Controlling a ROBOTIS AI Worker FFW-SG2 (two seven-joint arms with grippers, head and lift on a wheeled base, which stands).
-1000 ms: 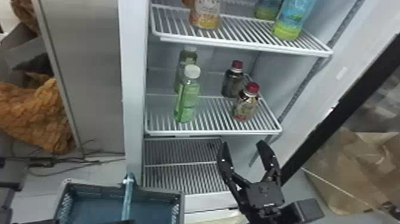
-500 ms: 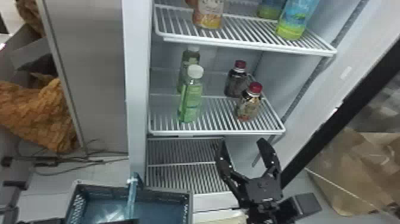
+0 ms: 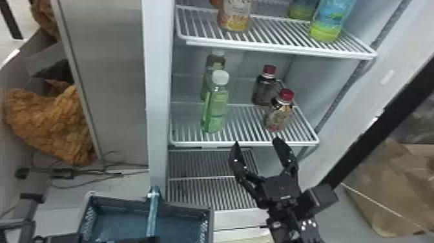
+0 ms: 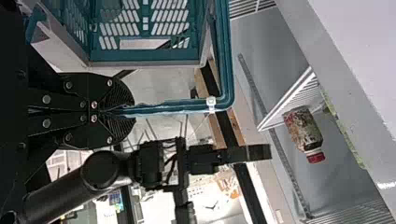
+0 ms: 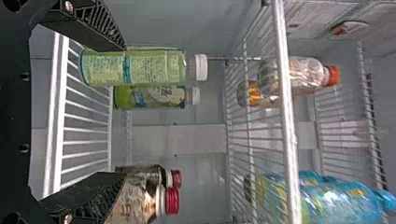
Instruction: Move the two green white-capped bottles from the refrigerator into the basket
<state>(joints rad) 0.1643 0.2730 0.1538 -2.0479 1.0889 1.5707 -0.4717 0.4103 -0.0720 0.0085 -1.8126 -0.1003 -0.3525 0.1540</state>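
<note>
1. We see two green bottles, front (image 3: 215, 111) and rear (image 3: 211, 66), upright on a wire shelf (image 3: 243, 126) in the refrigerator (image 3: 158, 97).
2. We find small print on the front bottle's label (image 5: 156, 67).
3. We have the right claw (image 3: 256, 142) open near that shelf.
4. We have the left claw (image 3: 139, 240) closed on the handle (image 3: 153, 210) of the basket (image 3: 185, 208).

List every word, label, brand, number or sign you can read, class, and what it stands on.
There is none I can quote.
Front green white-capped bottle: label print too small.
Rear green white-capped bottle: label marks too blurred.
Nearer red-capped bottle: label unreadable.
Orange-capped bottle: label too blurred.
Pale panel: faint print, too small.
</note>
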